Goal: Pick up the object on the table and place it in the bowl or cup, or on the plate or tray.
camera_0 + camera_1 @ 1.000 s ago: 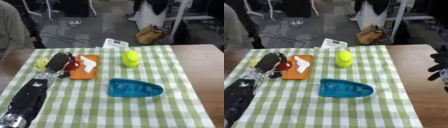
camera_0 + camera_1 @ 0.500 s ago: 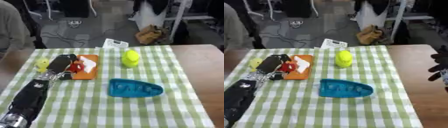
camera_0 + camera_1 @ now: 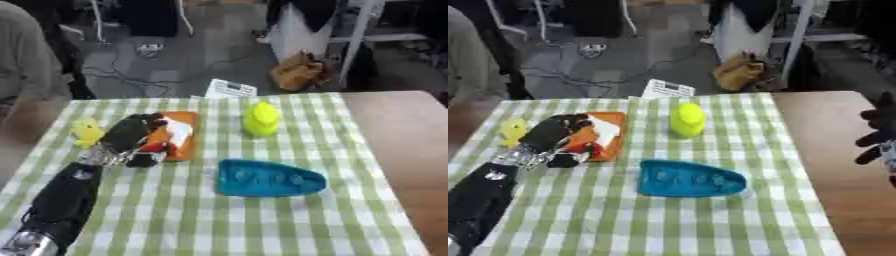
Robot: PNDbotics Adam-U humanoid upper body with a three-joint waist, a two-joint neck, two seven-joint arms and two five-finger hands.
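Workroom floor beyond a wooden table

A green-and-white checked cloth [image 3: 262, 220] covers the table [image 3: 394, 125] except its bare right edge. Past the far edge: grey floor [image 3: 175, 65] with trailing cables [image 3: 122, 70], a brown bag [image 3: 297, 72], white furniture legs [image 3: 354, 42].

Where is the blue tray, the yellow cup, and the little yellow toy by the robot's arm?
blue tray [image 3: 269, 178], left eye view, on the middle of its inside.
yellow cup [image 3: 261, 119], left eye view, on its side wall.
little yellow toy [image 3: 87, 131], left eye view, on its middle.
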